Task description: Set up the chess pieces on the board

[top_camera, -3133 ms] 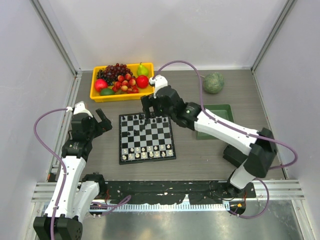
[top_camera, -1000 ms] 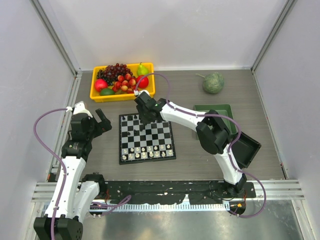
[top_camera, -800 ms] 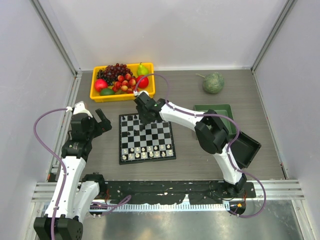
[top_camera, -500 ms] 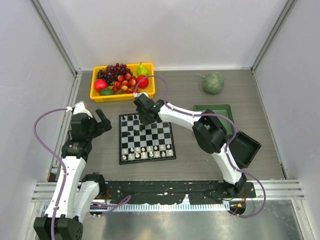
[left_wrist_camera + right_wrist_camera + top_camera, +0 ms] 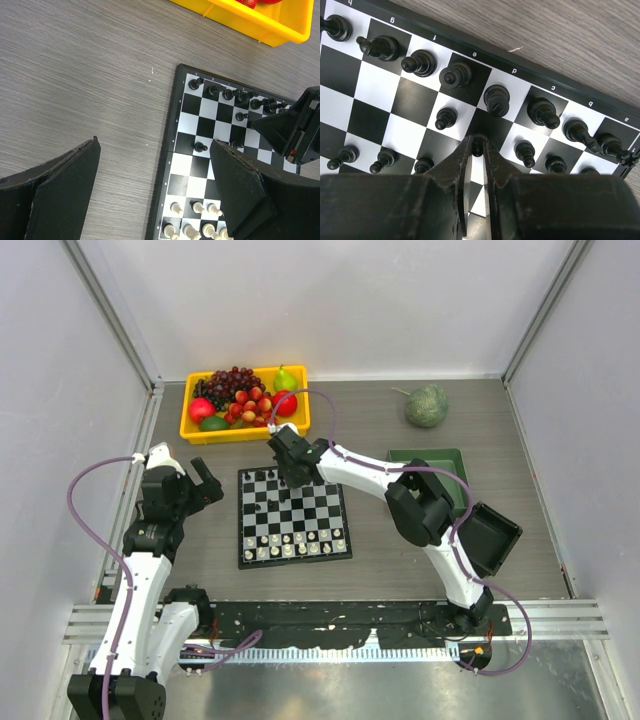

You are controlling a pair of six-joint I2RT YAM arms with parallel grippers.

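Note:
The board (image 5: 297, 517) lies in the middle of the table, with black chess pieces (image 5: 258, 478) along its far rows and white ones (image 5: 290, 543) along its near rows. My right gripper (image 5: 288, 476) reaches down over the far part of the board. In the right wrist view, my right gripper (image 5: 477, 142) is shut on a black pawn (image 5: 477, 146) that stands in the second row, with other black pieces (image 5: 497, 99) around it. My left gripper (image 5: 205, 483) hovers open just left of the board, and its fingers (image 5: 235, 185) hold nothing.
A yellow tray of fruit (image 5: 245, 430) sits just beyond the board. To the right lies a green tray (image 5: 455, 462), partly under my right arm. A green melon-like ball (image 5: 427, 405) rests at the back right. A few black pawns stand mid-board on the left.
The right jaws have closed onto the black pawn. Earlier, the right arm came down over the board's far part. The left arm has not moved.

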